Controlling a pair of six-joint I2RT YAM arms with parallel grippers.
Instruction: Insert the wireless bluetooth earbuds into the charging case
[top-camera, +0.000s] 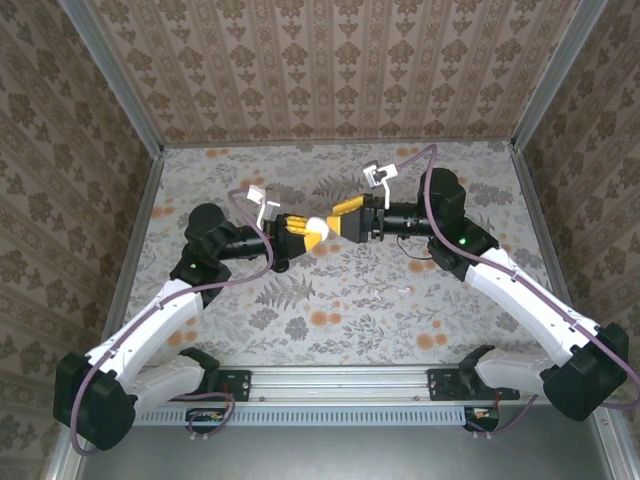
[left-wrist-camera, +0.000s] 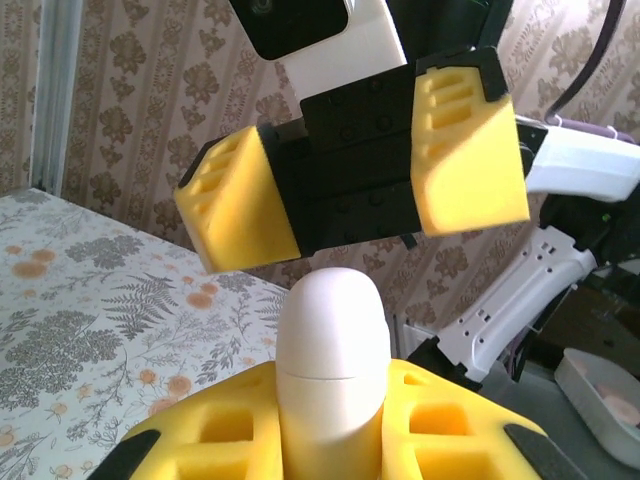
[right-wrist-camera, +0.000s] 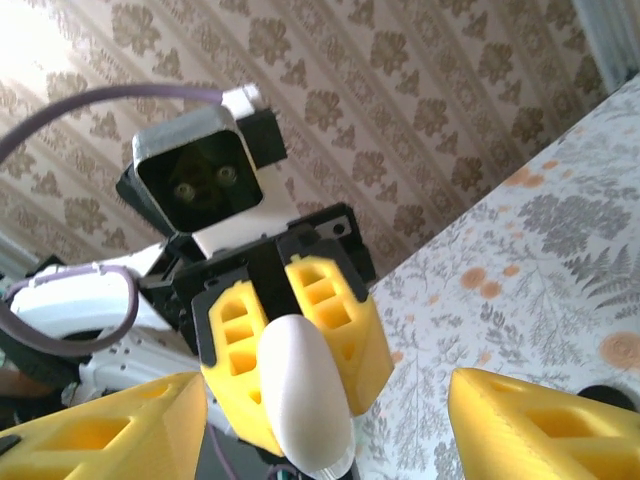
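While aloft, case (left-wrist-camera: 332, 360) between left fingers (left-wrist-camera: 480, 430)

Top view looks down from the near edge; left wrist camera (right-wrist-camera: 190, 180) and right wrist camera (left-wrist-camera: 300, 25) face each other closely, sharing the charging case (left-wrist-camera: 332, 370).

Robot test cell dressed up like a home.
Two arms (top-camera: 150, 330) stood bolted to a metal rail (top-camera: 340, 380) at the near edge of the counter (top-camera: 350, 300). Bare aluminium posts (top-camera: 110, 75) framed walls (top-camera: 330, 70) papered in brown damask, and a fern-and-flower print covered the counter.
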